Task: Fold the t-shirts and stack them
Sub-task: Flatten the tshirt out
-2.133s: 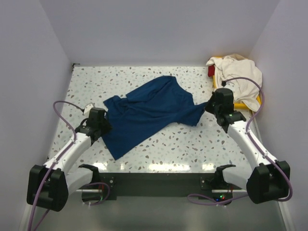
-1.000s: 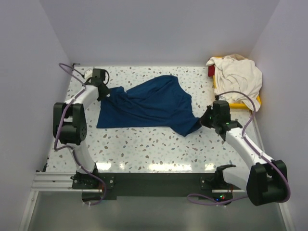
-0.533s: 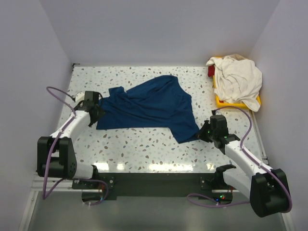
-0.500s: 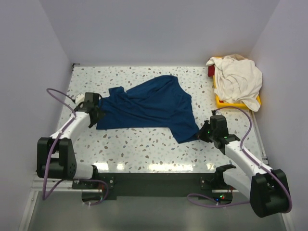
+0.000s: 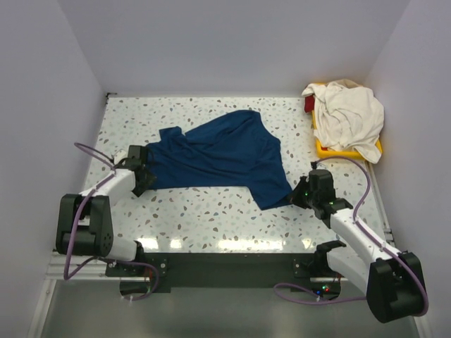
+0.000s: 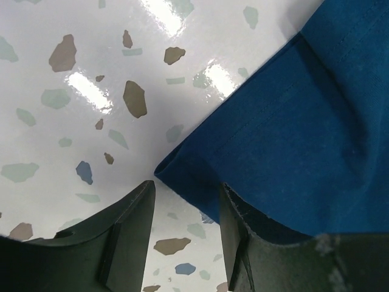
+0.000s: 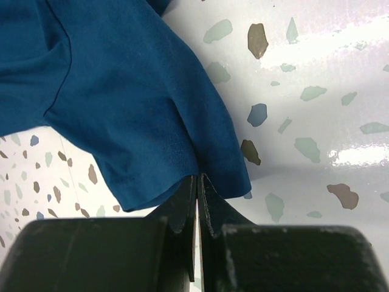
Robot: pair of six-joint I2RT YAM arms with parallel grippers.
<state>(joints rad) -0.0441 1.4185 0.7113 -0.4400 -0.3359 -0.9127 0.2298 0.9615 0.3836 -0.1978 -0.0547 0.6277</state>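
Observation:
The dark navy t-shirt (image 5: 218, 155) lies spread and wrinkled across the middle of the table. My left gripper (image 5: 141, 180) is open at the shirt's left corner; in the left wrist view the hemmed corner (image 6: 182, 173) lies on the table between the tips of my open left gripper (image 6: 185, 190). My right gripper (image 5: 300, 196) is shut on the shirt's right near corner, with the cloth (image 7: 152, 103) pinched at my right gripper's (image 7: 197, 177) tips. The cream white t-shirt (image 5: 349, 116) lies bunched on the yellow tray (image 5: 331, 150) at the far right.
A red item (image 5: 309, 104) shows at the tray's far left corner. The white walls stand close on the left, right and back. The speckled tabletop (image 5: 211, 211) is bare in front of the shirt.
My left arm swung to the far left, dragging the shirt's left side away from the near edge, and came back nearer. My right gripper pulled the right corner toward the near edge.

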